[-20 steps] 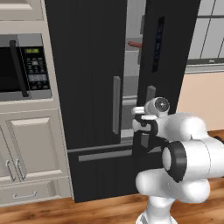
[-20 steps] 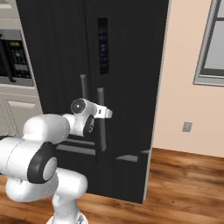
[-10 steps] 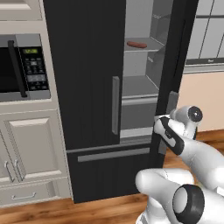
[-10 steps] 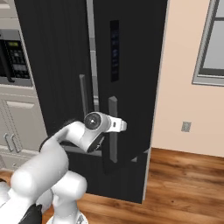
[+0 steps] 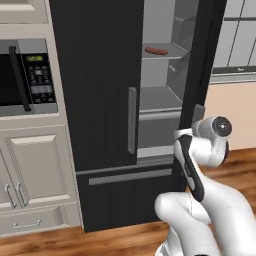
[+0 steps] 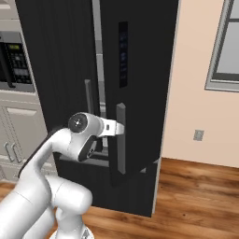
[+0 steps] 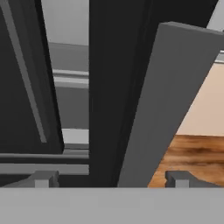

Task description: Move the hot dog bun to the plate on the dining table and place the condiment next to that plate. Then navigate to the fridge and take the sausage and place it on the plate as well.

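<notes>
Black fridge [image 5: 100, 100] door wider ajar now, fingers [image 7: 43, 178] newly spread.

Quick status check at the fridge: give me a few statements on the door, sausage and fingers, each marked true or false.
1. The fridge has its right door swung open. True.
2. The sausage lies on the wood floor. False: it rests on an upper shelf inside.
3. The gripper has its fingers clamped on the door handle. False: they stand wide apart, the handle between them.
4. A microwave sits left of the fridge. True.
</notes>
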Tool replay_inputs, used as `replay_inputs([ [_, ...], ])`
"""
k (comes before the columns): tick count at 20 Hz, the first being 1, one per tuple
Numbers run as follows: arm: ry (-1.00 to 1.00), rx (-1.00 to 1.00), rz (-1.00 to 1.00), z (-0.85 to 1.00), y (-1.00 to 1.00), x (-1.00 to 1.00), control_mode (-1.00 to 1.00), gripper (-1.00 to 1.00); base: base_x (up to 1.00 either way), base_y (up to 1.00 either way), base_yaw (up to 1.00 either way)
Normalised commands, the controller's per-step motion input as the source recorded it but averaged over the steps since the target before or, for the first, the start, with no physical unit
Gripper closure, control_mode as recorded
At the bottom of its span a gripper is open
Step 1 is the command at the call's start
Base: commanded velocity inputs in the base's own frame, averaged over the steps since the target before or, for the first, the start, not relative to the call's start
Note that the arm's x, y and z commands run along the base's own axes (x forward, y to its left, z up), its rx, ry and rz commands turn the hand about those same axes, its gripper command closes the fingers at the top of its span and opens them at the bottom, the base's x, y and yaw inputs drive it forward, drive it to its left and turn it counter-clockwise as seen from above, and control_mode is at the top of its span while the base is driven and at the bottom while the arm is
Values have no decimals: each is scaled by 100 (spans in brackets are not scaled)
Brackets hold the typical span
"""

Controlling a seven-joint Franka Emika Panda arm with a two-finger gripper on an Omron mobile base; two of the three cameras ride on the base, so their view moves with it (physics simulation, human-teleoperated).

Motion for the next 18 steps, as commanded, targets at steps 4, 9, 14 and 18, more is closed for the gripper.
replay_inputs([
  [4,12,-6,0,73,60,-22,-100,-100,0,0,0],
  [9,17,-7,0,56,63,10,-100,-100,0,0,0],
  [14,27,-1,0,16,39,82,-100,-100,0,0,0],
  [18,30,-4,0,0,13,100,-100,-100,0,0,0],
])
